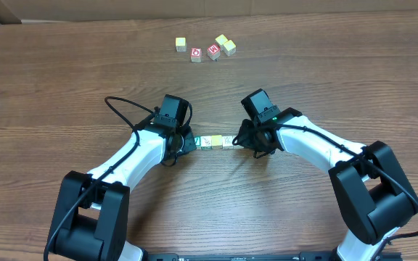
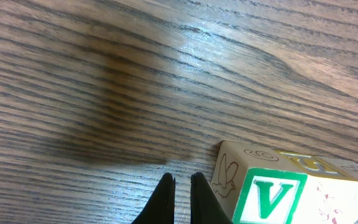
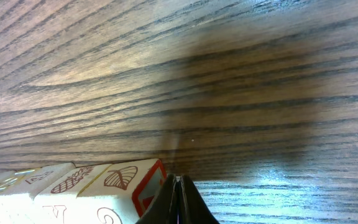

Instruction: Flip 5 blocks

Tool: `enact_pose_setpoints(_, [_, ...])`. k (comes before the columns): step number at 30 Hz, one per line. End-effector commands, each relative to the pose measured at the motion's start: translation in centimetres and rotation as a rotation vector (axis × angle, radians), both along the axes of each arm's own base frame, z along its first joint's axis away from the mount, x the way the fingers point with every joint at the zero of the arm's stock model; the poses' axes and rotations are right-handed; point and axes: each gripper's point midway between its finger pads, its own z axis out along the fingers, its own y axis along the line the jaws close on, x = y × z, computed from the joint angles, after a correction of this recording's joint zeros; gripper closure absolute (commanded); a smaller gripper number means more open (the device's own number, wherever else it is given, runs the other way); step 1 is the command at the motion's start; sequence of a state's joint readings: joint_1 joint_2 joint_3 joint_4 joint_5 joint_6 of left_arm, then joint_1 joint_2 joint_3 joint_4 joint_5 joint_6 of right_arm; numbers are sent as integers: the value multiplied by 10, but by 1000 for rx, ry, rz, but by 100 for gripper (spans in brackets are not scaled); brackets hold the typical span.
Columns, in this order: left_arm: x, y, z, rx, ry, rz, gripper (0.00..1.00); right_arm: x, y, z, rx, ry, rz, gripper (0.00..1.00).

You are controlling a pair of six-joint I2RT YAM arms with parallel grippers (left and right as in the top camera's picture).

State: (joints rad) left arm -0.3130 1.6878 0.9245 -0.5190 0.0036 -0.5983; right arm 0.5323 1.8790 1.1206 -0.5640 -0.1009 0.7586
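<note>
Row of blocks [image 1: 214, 141] lies at the middle of the table [image 1: 64, 87], its long axis running left to right between the two arms. It looks like five or more blocks touching end to end, though the count is hard to read.

The left gripper [image 2: 180, 186] sits just beside the row's left end, low over the wood. Its jaws are nearly closed, a thin gap between them, and hold nothing. The row lies to their right.

The right gripper [image 3: 178, 190] sits just beside the row's right end. Its jaws are pressed together, empty, with the row to their left.

Both arms seem equally near, each at its own end block. Five loose blocks [image 1: 213, 51] lie well apart at the far side.
</note>
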Motion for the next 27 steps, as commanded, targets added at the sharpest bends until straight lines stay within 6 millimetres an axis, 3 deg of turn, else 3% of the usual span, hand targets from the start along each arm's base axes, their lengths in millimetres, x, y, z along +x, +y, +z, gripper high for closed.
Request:
enact_pose_setpoints(1, [10,-2,14,1,-48,-16,96,-1,2,0,6,0,8,96])
enact_pose_setpoints(27, [14,-9,15,-37,-63,-27,96,-1,4,0,17,2,11,96])
